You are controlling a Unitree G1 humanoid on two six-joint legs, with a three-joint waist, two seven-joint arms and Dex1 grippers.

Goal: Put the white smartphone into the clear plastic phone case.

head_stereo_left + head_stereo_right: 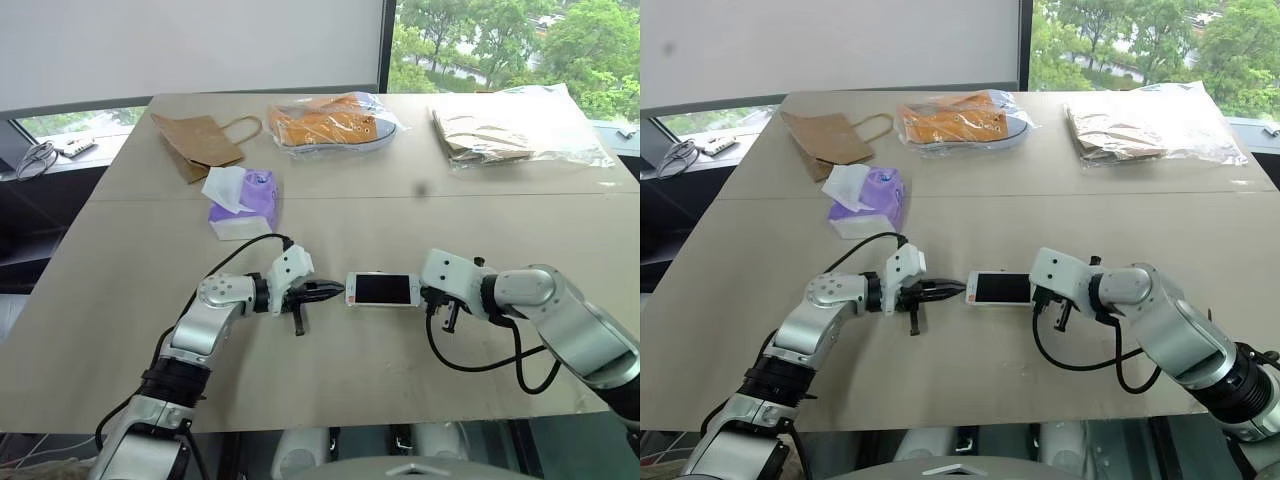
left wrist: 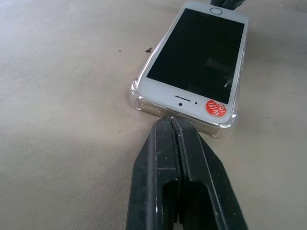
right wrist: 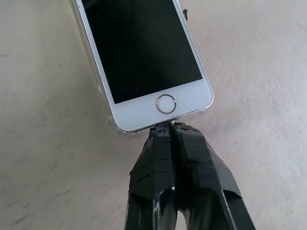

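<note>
Phone (image 1: 381, 290) in clear case (image 2: 139, 101), mid-table; L gripper (image 1: 338, 292) & R gripper (image 3: 171, 127) both clenched, empty, butting opposite short edges.

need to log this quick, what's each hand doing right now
Left hand: closed, tips against one end of the white smartphone, holding nothing.
Right hand: closed, tips against its home-button end, holding nothing.

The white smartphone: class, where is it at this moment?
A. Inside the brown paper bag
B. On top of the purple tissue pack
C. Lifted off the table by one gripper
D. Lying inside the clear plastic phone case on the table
D: the white smartphone lies screen-up on the table, with the clear plastic phone case rimming its corners and edges.
</note>
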